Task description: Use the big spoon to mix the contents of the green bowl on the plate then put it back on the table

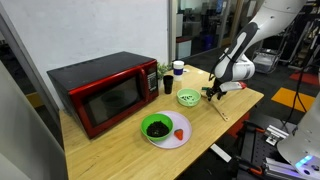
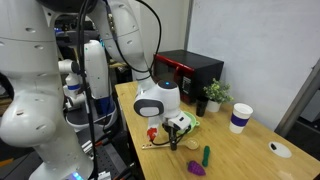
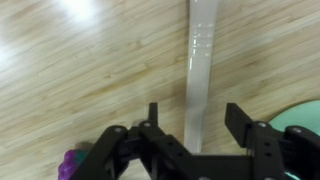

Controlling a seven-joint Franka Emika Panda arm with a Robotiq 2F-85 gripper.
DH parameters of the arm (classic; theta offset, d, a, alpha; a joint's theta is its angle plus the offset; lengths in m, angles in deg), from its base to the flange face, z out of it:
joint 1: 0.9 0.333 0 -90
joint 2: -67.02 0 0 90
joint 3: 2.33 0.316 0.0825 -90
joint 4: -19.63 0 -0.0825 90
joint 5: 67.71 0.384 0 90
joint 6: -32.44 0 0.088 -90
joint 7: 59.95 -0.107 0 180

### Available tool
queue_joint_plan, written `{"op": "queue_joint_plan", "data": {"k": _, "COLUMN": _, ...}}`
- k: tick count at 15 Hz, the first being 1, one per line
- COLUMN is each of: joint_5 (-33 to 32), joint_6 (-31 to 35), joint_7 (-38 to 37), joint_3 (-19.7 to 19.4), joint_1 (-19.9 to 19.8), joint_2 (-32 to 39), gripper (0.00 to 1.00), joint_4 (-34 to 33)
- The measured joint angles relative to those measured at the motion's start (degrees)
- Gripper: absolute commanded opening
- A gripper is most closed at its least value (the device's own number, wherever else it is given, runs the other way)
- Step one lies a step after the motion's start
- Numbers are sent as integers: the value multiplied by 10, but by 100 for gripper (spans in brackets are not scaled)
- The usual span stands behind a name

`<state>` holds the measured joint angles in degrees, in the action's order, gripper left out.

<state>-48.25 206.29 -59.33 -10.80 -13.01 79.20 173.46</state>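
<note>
The big spoon (image 3: 202, 50) lies flat on the table (image 1: 120, 150), its pale handle running between my jaws in the wrist view. It shows as a thin line in an exterior view (image 1: 220, 111). My gripper (image 3: 197, 110) is open, one finger on each side of the handle, low over the table (image 1: 213, 93) (image 2: 172, 133). The green bowl (image 1: 157, 127) sits on the white plate (image 1: 178, 140), well away from the gripper. Its dark contents (image 1: 157, 129) lie inside.
A paler lime-green bowl (image 1: 188, 98) stands next to the gripper, its rim at the wrist view's edge (image 3: 305, 112). A red microwave (image 1: 105, 92), a dark cup (image 1: 167, 85), a small plant (image 2: 214, 93) and a white cup (image 2: 240, 118) stand behind. A purple item (image 2: 196, 169) lies nearby.
</note>
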Motion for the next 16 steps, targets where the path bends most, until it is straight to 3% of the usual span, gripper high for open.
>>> {"op": "queue_joint_plan", "data": {"k": 6, "joint_5": -23, "joint_6": 20, "joint_7": 0, "joint_3": -13, "joint_1": 2, "joint_2": -4, "gripper": 100, "joint_4": -19}}
{"op": "queue_joint_plan", "data": {"k": 9, "joint_5": -74, "joint_6": 14, "joint_7": -15, "joint_3": -42, "joint_1": 13, "joint_2": -14, "gripper": 100, "joint_4": -28}}
{"op": "queue_joint_plan", "data": {"k": 13, "joint_5": -195, "joint_6": -63, "joint_7": -72, "joint_3": -130, "joint_1": 69, "joint_2": -34, "gripper": 100, "joint_4": -49}}
{"op": "queue_joint_plan", "data": {"k": 16, "joint_5": -258, "joint_6": -145, "joint_7": -102, "joint_3": -142, "joint_1": 84, "joint_2": -77, "gripper": 100, "joint_4": -70}}
